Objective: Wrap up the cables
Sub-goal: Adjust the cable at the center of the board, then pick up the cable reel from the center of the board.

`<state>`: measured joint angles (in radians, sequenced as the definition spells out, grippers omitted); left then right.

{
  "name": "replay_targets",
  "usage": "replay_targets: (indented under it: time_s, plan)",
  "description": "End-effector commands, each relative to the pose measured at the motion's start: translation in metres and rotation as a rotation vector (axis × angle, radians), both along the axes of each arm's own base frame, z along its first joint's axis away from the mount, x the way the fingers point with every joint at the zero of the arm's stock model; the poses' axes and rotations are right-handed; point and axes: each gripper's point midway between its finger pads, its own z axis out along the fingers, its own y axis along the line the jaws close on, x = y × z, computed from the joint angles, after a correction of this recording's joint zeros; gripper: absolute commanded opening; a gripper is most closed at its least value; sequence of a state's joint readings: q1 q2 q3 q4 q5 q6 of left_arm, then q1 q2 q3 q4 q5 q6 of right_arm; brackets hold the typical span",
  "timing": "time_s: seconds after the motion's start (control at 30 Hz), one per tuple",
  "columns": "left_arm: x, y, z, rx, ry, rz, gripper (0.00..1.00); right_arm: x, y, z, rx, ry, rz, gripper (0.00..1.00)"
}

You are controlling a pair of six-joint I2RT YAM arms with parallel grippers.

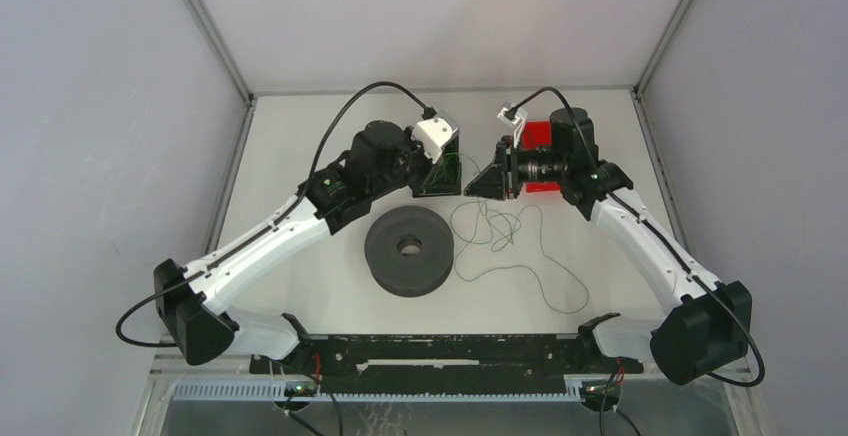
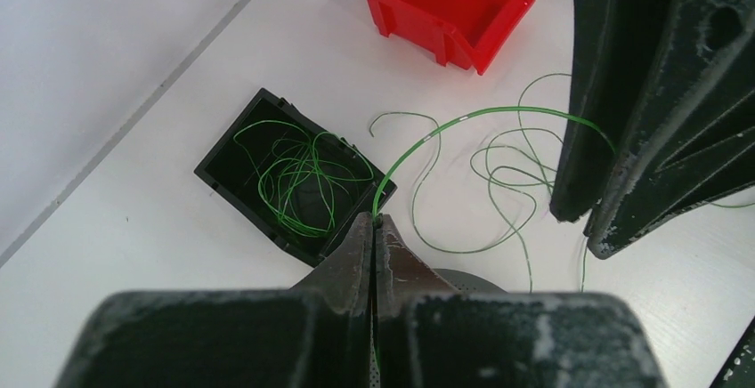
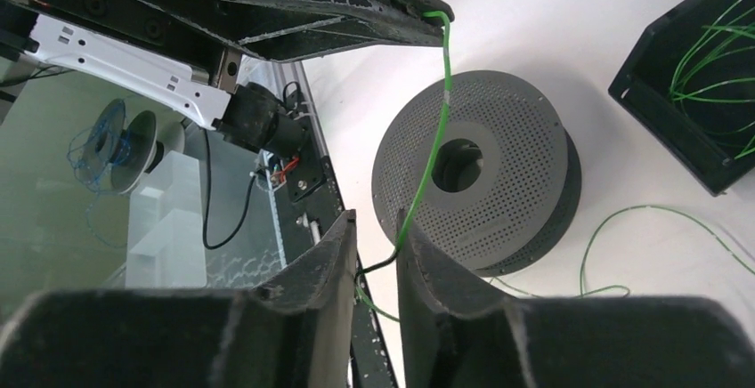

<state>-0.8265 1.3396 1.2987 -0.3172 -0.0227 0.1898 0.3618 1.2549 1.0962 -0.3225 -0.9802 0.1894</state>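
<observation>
Left pincer (image 2: 374,228) pressed together, pinching the green cable (image 2: 463,119) near its end. Right pincer (image 3: 376,246) spread; the same cable runs through the gap, not gripped. The strand arcs between us above the surface (image 1: 290,126), and the rest of it lies loose at 3 o'clock of the spool (image 1: 408,249). More green wire sits tangled in the black tray (image 2: 230,132). No turns visible on the spool, so I'd say wrapping has barely begun and all the winding is left.

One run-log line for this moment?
left end effector: shut on green cable | right end effector: open, straddling same cable | grey spool: on table
</observation>
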Motion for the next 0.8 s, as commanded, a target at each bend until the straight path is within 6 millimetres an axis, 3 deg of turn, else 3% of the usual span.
replay_targets:
  time_s: [0.0, 0.1, 0.33, 0.4, 0.5, 0.57, 0.63, 0.7, 0.77]
  plan:
    - [0.001, -0.004, 0.030, -0.068, -0.041, 0.007, 0.00, 0.004, 0.003, 0.018, 0.040, -0.088, 0.008, 0.20]
    - [0.001, -0.003, 0.030, -0.075, -0.040, 0.014, 0.00, 0.008, -0.005, 0.020, 0.031, -0.101, -0.023, 0.01]
    - [-0.009, -0.012, 0.029, -0.127, -0.003, -0.087, 0.02, 0.007, -0.016, 0.025, -0.004, -0.196, -0.070, 0.00]
    - [-0.014, -0.015, 0.032, -0.165, 0.022, -0.138, 0.14, 0.006, -0.019, 0.025, -0.023, -0.232, -0.073, 0.00]
    - [-0.019, -0.013, 0.040, -0.230, 0.065, -0.209, 0.39, 0.005, -0.025, 0.021, -0.063, -0.269, -0.088, 0.00]
    - [-0.015, -0.005, 0.049, -0.279, 0.088, -0.228, 0.57, 0.005, -0.030, 0.015, -0.100, -0.290, -0.095, 0.00]
    - [-0.017, 0.004, 0.053, -0.302, 0.102, -0.271, 0.69, 0.005, -0.036, 0.007, -0.146, -0.299, -0.103, 0.00]
    - [-0.017, 0.014, 0.049, -0.284, 0.106, -0.294, 0.80, 0.004, -0.043, 0.000, -0.183, -0.306, -0.110, 0.00]
    - [-0.020, 0.024, 0.029, -0.205, 0.113, -0.305, 0.85, 0.003, -0.049, -0.004, -0.201, -0.306, -0.115, 0.00]
